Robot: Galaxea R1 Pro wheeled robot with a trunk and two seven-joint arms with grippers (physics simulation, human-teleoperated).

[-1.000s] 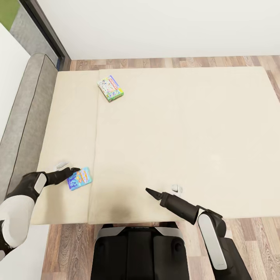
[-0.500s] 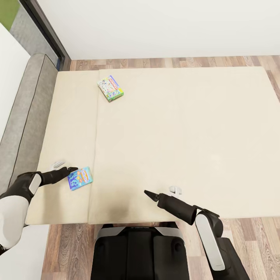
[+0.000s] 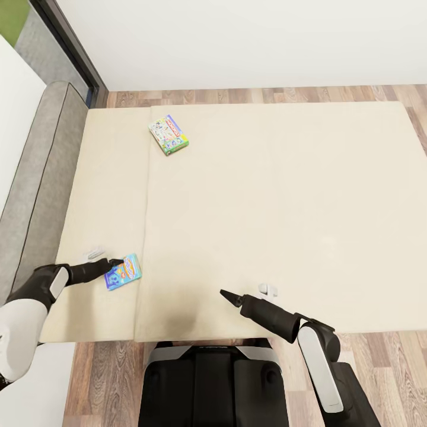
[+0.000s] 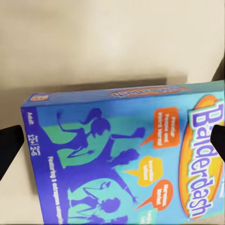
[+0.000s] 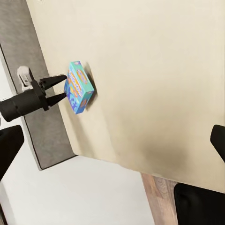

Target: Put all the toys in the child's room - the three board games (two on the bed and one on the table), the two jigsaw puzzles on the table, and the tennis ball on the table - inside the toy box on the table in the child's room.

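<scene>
A small blue "Balderdash" board game (image 3: 123, 271) lies on the beige bed (image 3: 267, 178) near its front left corner. My left gripper (image 3: 116, 262) is open at the box's left end. In the left wrist view its dark fingertips (image 4: 9, 146) stand on either side of the blue box (image 4: 122, 159), close to its edges. The right wrist view shows that gripper (image 5: 58, 89) spread around the end of the box (image 5: 78, 88). A green-white "Monopoly" board game (image 3: 169, 135) lies farther back on the bed. My right gripper (image 3: 226, 295) hovers open over the mattress's front edge, holding nothing.
A low grey headboard (image 3: 35, 178) runs along the bed's left side, with a dark-framed window (image 3: 65, 35) behind it. Wood-plank floor (image 3: 267, 95) and a white wall lie beyond the bed. My base (image 3: 207, 385) stands against the bed's front edge.
My left arm has dropped lower and its fingertips have slid a little further over the blue box's end. The right gripper shifted slightly left. The blue box has shifted slightly right; the Monopoly box stays put.
</scene>
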